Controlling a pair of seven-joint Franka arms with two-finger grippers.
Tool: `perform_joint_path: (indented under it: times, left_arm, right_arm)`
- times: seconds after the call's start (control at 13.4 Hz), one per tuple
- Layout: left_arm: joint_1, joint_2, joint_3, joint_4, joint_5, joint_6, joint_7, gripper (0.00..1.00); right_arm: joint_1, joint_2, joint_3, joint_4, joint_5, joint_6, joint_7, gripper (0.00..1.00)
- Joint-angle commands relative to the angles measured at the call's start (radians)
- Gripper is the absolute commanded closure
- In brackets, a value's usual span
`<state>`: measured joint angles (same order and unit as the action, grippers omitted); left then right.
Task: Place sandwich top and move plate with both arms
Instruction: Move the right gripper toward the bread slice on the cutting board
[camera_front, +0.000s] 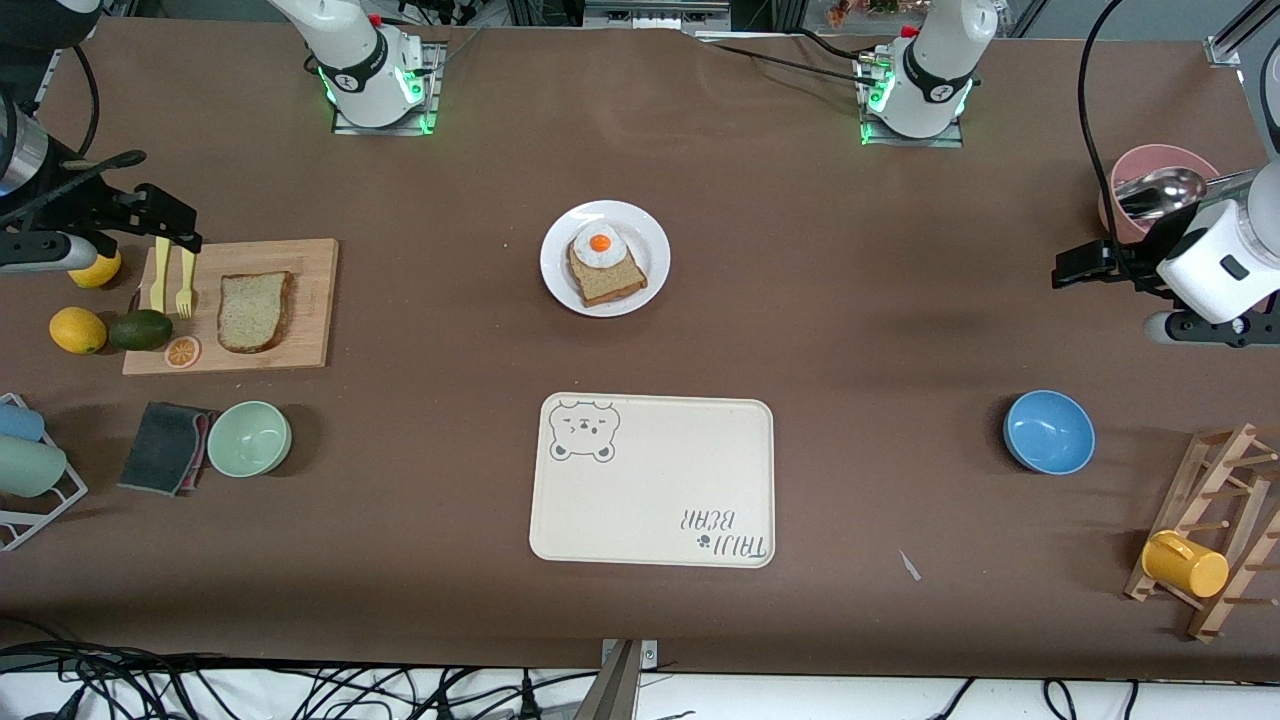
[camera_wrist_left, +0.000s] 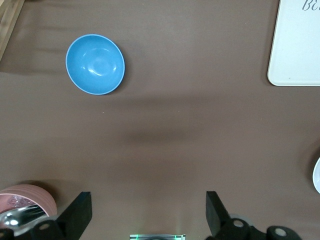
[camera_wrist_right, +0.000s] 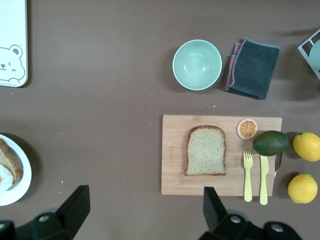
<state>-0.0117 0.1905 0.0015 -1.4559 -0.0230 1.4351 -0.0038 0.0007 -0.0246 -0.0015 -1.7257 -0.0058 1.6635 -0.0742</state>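
Sandwich top (camera_front: 255, 311) lies flat on cutting board (camera_front: 300, 262), right arm's end of counter (camera_front: 860, 300). Plate (camera_front: 560, 240) mid-counter carries egg slice (camera_front: 604, 265). Right gripper (camera_front: 165, 225) hangs over the board's edge, fingers spread, empty. Left gripper (camera_front: 1085, 262) hangs beside pink bowl (camera_front: 1195, 160), fingers spread, empty.

The brown counter (camera_front: 850, 330) carries a white plate (camera_front: 560, 285) near its middle and, nearer the front camera, a cream bear-print tray (camera_front: 650, 490). Toward the right arm's end lie a wooden board (camera_front: 305, 300), two lemons (camera_front: 77, 330), an avocado (camera_front: 140, 330), a folded grey cloth (camera_front: 160, 447) and a green bowl (camera_front: 249, 438). Toward the left arm's end sit a blue bowl (camera_front: 1048, 431), a pink bowl (camera_front: 1150, 165) and a wooden rack (camera_front: 1215, 520).
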Motion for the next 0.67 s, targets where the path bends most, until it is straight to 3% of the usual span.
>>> perform_joint_path:
  times: [0.0, 0.6]
  left_arm:
    - [-0.007, 0.009, -0.004, 0.032, -0.008, -0.008, 0.002, 0.0]
    - [0.009, 0.01, 0.003, 0.035, -0.017, 0.001, -0.01, 0.0]
  right_arm:
    - [-0.018, 0.026, 0.008, 0.029, -0.002, -0.007, 0.005, 0.0]
    - [-0.018, 0.04, 0.008, 0.029, -0.005, -0.008, 0.008, 0.0]
